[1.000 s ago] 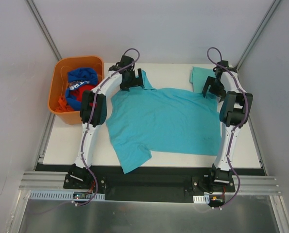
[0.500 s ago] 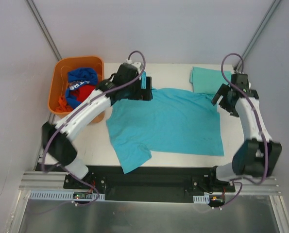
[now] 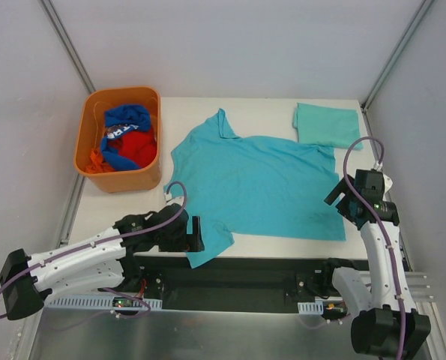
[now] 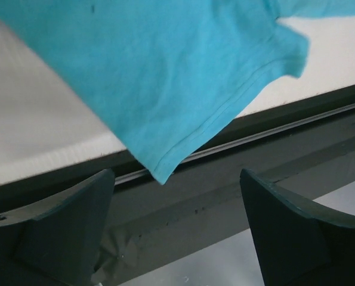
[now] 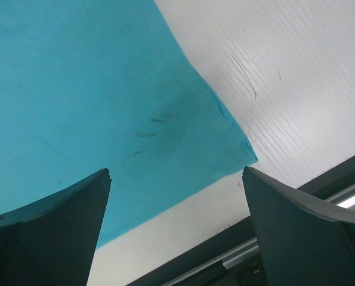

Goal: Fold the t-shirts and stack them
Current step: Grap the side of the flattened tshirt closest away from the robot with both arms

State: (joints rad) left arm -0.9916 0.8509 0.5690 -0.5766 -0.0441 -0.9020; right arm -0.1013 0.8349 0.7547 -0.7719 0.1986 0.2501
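At the lower left of the overhead frame the left gripper point(image 3: 199, 234) has its jaws spread wide and empty. The sleeve point(image 4: 183, 128) of the spread t-shirt point(image 3: 256, 187) droops over the counter point(image 3: 118, 217) edge just beyond them. Right of centre, the right gripper point(image 3: 339, 201) hangs over the shirt's hem corner, jaws equally wide, holding nothing. A folded t-shirt point(image 3: 326, 124) lies at upper right.

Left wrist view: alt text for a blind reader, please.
A teal t-shirt sleeve overhangs the near edge of the white table, its hem corner pointing down toward the open, empty left tool in the foreground.
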